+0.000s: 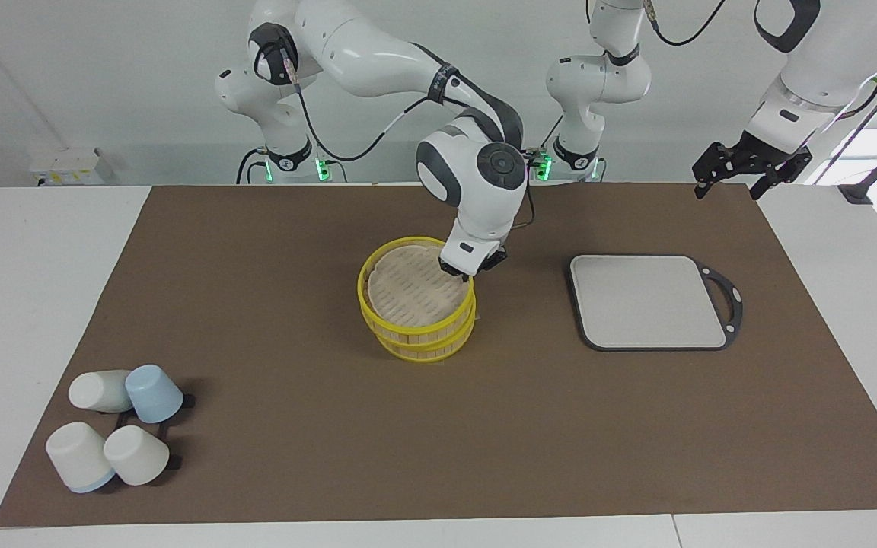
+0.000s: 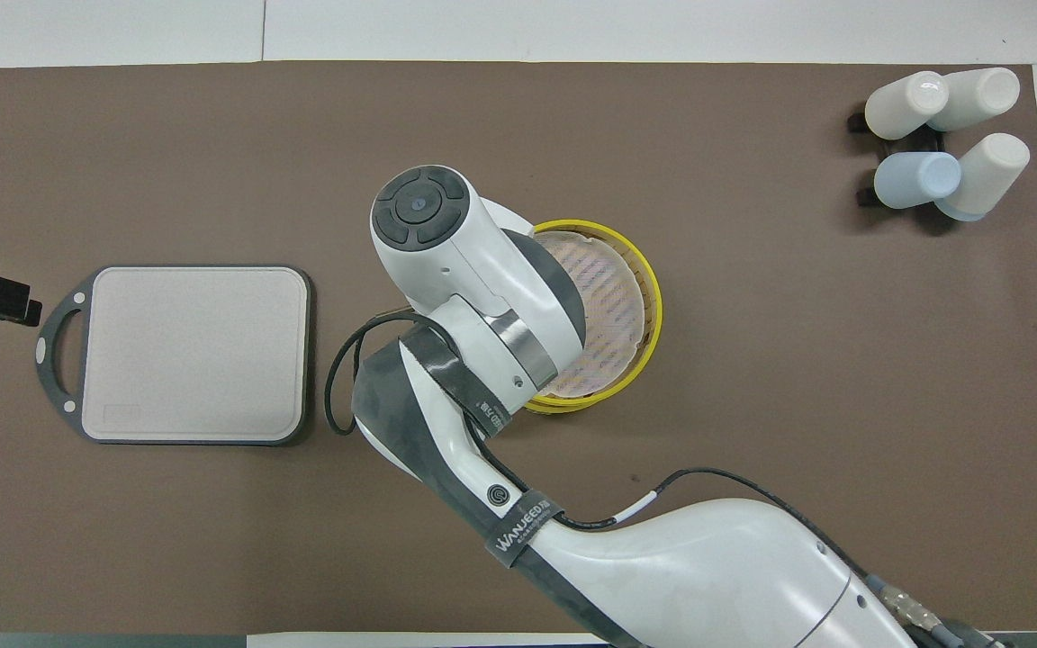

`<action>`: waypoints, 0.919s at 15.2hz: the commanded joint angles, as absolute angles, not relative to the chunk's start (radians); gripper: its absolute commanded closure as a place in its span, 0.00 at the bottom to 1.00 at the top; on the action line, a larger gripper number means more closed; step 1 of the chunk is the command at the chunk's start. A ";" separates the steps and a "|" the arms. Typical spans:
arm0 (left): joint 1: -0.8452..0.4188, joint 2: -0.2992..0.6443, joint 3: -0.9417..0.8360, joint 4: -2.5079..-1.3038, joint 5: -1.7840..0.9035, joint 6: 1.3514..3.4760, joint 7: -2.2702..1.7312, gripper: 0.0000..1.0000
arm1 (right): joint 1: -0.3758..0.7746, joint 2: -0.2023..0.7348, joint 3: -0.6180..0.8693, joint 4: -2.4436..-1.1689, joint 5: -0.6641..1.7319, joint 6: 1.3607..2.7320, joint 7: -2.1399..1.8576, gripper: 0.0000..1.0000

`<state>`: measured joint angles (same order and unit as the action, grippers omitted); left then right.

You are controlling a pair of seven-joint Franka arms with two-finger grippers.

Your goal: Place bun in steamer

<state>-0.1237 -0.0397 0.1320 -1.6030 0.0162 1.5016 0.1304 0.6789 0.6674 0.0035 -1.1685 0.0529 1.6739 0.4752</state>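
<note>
A brown mat covers your white table, and at its middle stands the steamer. Your right gripper is clenched on the rim of the upper tier, at the edge toward the left arm's end, holding it almost square over the lower tier. The bun is not visible; it is probably inside the lower tier, under the gripper, though the upper tier hides that.

If you let go while the tiers are offset, the upper tier could catch the lower rim, tip, or press on the bun. Dragging sideways could shove the whole steamer.

The grey board lies toward the left arm's end from the gripper, the cups well apart toward the right arm's end; neither obstructs. The left gripper waits with fingers spread over the mat's side edge, by the board's handle.
</note>
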 commanded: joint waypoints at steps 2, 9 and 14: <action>-0.118 -0.031 0.135 -1.589 0.005 1.503 0.149 0.00 | 0.704 0.707 -0.002 -1.101 0.028 1.655 0.528 1.00; -0.117 -0.034 0.135 -1.592 0.005 1.503 0.147 0.00 | 0.692 0.706 0.002 -1.103 0.031 1.657 0.535 1.00; -0.117 -0.040 0.135 -1.612 0.005 1.522 0.144 0.00 | 0.686 0.704 0.002 -1.108 0.037 1.661 0.529 1.00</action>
